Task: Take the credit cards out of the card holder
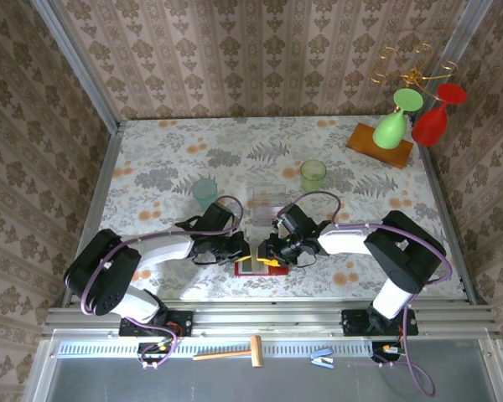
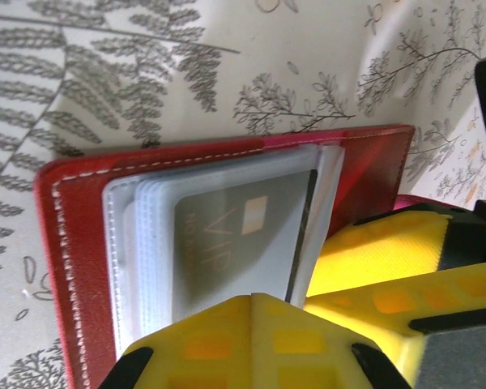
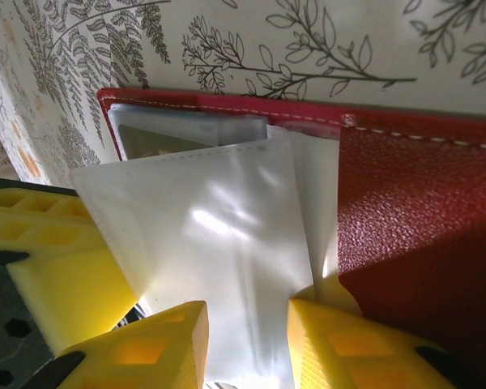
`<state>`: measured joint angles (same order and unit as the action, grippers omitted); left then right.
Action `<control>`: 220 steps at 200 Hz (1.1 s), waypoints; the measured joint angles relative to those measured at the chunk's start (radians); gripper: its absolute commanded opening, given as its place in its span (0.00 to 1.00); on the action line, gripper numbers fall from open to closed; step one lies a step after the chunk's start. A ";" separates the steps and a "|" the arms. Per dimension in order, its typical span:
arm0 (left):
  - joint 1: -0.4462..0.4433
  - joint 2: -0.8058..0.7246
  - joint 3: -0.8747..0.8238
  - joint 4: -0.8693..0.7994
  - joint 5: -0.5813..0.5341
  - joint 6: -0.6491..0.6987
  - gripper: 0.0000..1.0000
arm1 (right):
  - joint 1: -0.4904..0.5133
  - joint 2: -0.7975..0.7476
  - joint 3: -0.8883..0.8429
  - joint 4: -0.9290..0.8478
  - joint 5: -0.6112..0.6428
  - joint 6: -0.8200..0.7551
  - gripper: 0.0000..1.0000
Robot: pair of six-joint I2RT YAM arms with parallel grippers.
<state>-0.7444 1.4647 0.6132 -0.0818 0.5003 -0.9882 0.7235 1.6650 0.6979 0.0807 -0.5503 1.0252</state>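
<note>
Card holder (image 1: 260,266) open between both grippers. Left gripper (image 2: 259,324) shut above grey card (image 2: 235,243); right gripper (image 3: 247,340) part open around clear sleeve (image 3: 219,243) beside it.

the top camera looks down from above and behind the arms toward twelve o'clock, taking in the whole table (image 1: 151,151). both wrist cameras sit close over the same red wallet (image 2: 73,243).

One card holder (image 1: 260,266), two cups (image 1: 205,193), two inverted glasses (image 1: 390,127).
</note>
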 measured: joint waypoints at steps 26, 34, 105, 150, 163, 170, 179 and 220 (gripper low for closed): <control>-0.007 0.000 0.025 -0.001 0.001 0.000 0.07 | -0.006 -0.024 -0.009 -0.009 0.006 0.000 0.35; -0.008 0.000 0.031 -0.001 0.002 0.000 0.06 | -0.009 -0.037 -0.011 -0.017 0.011 0.000 0.35; -0.022 0.020 0.083 -0.016 0.006 0.000 0.06 | -0.061 -0.220 -0.012 -0.167 0.071 -0.032 0.36; -0.045 0.069 0.141 -0.024 0.018 0.001 0.06 | -0.111 -0.344 -0.019 -0.250 0.103 -0.061 0.37; -0.053 0.089 0.159 -0.026 0.020 0.001 0.06 | -0.124 -0.369 -0.024 -0.267 0.108 -0.068 0.37; -0.057 0.100 0.169 -0.026 0.021 0.001 0.06 | -0.129 -0.378 -0.029 -0.273 0.111 -0.073 0.37; -0.063 0.113 0.180 -0.027 0.023 0.001 0.06 | -0.135 -0.388 -0.035 -0.283 0.114 -0.078 0.37; -0.090 0.182 0.226 -0.024 0.032 0.001 0.06 | -0.152 -0.424 -0.062 -0.322 0.126 -0.088 0.37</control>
<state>-0.8341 1.6463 0.8391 -0.1059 0.5320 -0.9874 0.5716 1.2407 0.6357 -0.2413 -0.4248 0.9375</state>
